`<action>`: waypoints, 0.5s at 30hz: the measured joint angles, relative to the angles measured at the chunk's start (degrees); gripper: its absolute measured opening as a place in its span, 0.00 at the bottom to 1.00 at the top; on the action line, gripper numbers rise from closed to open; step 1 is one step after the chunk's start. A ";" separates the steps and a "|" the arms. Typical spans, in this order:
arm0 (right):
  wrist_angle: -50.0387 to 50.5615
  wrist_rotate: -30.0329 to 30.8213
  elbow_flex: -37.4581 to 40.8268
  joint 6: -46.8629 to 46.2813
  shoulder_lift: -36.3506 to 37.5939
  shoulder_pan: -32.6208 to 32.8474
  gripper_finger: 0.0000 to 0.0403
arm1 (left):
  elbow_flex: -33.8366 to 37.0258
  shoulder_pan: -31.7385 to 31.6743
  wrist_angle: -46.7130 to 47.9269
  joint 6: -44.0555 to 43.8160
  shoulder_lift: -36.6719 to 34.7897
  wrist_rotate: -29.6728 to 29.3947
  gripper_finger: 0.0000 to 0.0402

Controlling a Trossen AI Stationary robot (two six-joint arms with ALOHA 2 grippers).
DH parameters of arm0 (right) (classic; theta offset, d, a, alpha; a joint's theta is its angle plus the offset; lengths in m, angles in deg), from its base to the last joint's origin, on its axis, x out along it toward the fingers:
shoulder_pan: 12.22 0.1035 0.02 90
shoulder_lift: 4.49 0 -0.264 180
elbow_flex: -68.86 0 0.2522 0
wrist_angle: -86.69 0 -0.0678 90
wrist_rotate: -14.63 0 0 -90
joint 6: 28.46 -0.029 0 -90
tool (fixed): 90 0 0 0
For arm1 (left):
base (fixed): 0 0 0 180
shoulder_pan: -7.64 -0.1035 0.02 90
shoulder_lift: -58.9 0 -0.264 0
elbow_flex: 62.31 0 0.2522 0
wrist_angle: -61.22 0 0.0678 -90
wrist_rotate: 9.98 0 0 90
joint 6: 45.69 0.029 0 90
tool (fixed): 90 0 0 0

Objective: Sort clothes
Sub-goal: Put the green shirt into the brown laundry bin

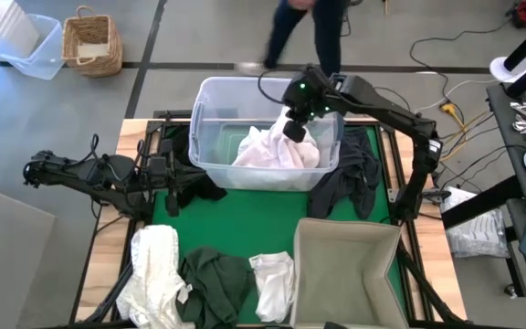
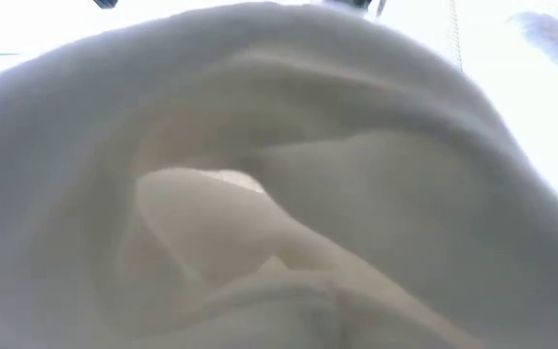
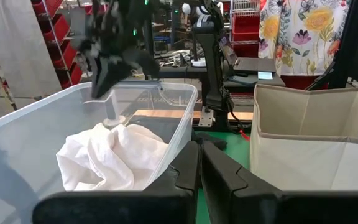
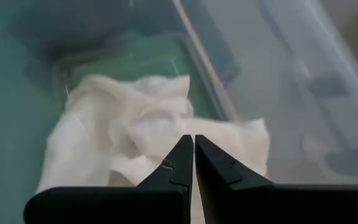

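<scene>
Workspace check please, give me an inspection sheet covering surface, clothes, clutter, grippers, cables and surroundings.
Surface: green mat on a wooden table.
Job's things: white garment inside the clear tub; cream garment, dark green garment and small white garment along the near edge; charcoal garment beside the tub; black garment at the tub's left corner.
Clutter: beige fabric box, nothing seen inside.
Grippers: right gripper shut, empty, above the white garment in the tub; left gripper shut, empty, beside the tub.
Cables: yellow-plug cable on the floor.
Surroundings: wicker basket, a person's legs. Low view blocked by pale fabric.
</scene>
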 joint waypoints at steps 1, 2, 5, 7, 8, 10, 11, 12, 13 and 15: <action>0.61 0.02 -1.33 0.07 0.00 0.33 0.02 | 0.00 0.00 -0.01 -0.20 0.00 0.00 0.00; 1.33 0.07 -2.66 0.22 0.02 0.75 0.02 | 0.00 0.00 -0.03 -0.73 0.00 0.00 0.00; 3.37 0.01 -6.60 0.47 0.04 2.63 0.02 | 0.00 0.00 -1.12 -2.94 0.10 0.04 0.00; 4.95 0.00 -8.84 0.77 0.11 4.24 0.02 | 0.00 0.00 -1.76 -3.52 0.44 0.07 0.00; 5.47 0.04 -9.68 1.10 0.14 5.25 0.02 | 0.00 0.04 -1.79 -3.62 0.71 0.05 0.00; 6.07 0.03 -11.26 1.81 0.32 7.36 0.03 | 0.00 0.07 -1.94 -3.63 1.63 0.07 0.00; 6.31 0.00 -11.90 2.24 0.42 8.49 0.03 | 0.00 0.11 -2.26 -3.63 2.18 0.08 0.00; 6.41 0.02 -12.42 2.51 0.67 9.81 0.03 | 0.00 0.20 -2.69 -3.62 2.76 0.09 0.00; 6.36 0.00 -12.78 2.69 1.06 10.86 0.03 | 0.00 0.37 -3.39 -3.57 3.30 0.09 0.00; 6.24 -0.02 -12.95 3.11 2.16 13.13 0.03 | 0.00 0.85 -5.27 -2.59 4.28 0.61 0.00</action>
